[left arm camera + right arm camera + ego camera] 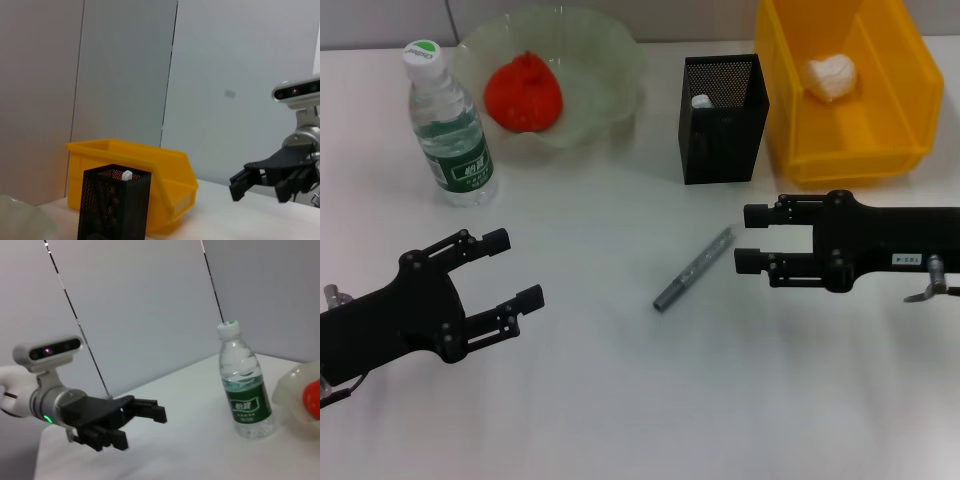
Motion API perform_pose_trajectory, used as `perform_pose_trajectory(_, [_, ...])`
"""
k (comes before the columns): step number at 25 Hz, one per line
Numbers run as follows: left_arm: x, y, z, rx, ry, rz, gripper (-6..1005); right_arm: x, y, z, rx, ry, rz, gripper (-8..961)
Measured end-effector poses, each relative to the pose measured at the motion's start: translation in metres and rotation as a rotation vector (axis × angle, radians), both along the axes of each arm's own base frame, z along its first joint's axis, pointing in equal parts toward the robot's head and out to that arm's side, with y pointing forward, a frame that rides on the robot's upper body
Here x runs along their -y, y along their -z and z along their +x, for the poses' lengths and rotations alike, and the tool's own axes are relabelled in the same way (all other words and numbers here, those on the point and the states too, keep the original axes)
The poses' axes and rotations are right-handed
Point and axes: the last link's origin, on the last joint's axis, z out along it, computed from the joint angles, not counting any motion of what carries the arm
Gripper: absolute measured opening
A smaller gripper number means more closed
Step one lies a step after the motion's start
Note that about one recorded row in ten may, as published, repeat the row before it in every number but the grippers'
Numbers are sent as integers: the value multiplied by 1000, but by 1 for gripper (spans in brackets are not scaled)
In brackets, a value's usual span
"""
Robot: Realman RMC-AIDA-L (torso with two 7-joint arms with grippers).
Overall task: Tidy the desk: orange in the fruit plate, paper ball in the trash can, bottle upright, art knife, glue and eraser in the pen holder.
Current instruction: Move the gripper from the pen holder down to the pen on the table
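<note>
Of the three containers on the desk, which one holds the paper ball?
The yellow bin at the far right holds the paper ball. The fruit plate holds the orange, and the black pen holder only a small white item.

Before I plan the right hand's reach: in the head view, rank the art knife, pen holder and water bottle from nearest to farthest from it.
1. Art knife, just left of the right hand.
2. Pen holder, behind it.
3. Water bottle, far left.

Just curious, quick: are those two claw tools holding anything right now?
Left tool: open, holding nothing.
Right tool: open, holding nothing, beside the grey art knife.
</note>
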Motion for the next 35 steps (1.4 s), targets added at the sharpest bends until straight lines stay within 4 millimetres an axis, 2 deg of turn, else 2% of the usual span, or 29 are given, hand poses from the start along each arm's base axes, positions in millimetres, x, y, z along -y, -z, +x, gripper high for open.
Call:
perform_pose_trajectory(3, [0,1,0,-9,4,-4,779,-6,-17,-13,3,-1,-26,615])
perform_pose_trajectory(9, [-1,5,2,-24,28,2,778,-31,-56,-56,108,11,-143,613])
perform_pose_trajectory(15, [-2,9,3,-28,28,4,778,-53,-66,-99,329,-13,-233,612])
perform_pose_trajectory(19, [-2,9,3,-27,28,6,778,-64,-60,-120,464,-52,-252,611])
perform_pose_trajectory(24, [-3,9,4,-25,24,11,778,-71,-42,-139,617,-126,-262,609])
perform_pose_trajectory(35, [-4,14,3,-31,0,14,778,-77,8,-155,866,-345,-215,606])
